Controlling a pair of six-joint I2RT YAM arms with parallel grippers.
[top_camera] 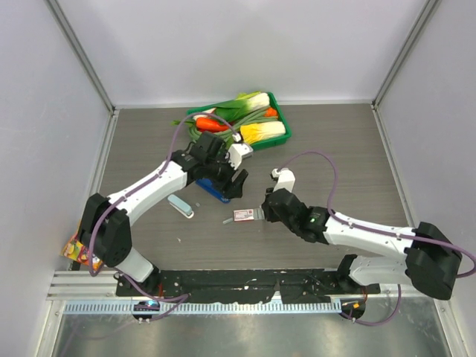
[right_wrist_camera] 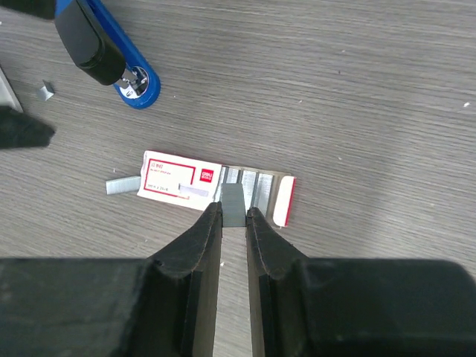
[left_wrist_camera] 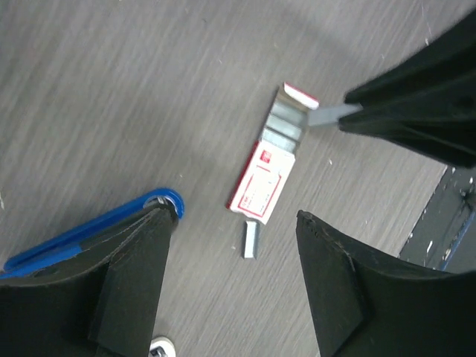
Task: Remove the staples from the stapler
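Note:
The dark blue stapler (top_camera: 211, 189) lies on the table under my left gripper (top_camera: 227, 181). In the left wrist view the stapler (left_wrist_camera: 82, 234) runs beside and under the left finger (left_wrist_camera: 130, 290); the jaws stand wide apart with a loose staple strip on the table between them. My right gripper (right_wrist_camera: 233, 216) is shut on a short grey strip of staples (right_wrist_camera: 233, 202) at the open end of the red-and-white carton (right_wrist_camera: 178, 182). The top view shows this gripper (top_camera: 262, 213) just right of the carton (top_camera: 244, 215). That loose strip (right_wrist_camera: 123, 185) lies at the carton's closed end, also in the left wrist view (left_wrist_camera: 251, 240).
A pale blue-and-white oblong object (top_camera: 180, 206) lies left of the stapler. A green tray (top_camera: 281, 123) of toy vegetables stands at the back. A colourful packet (top_camera: 73, 249) sits at the left edge. A tiny staple bit (right_wrist_camera: 46, 91) lies near the stapler.

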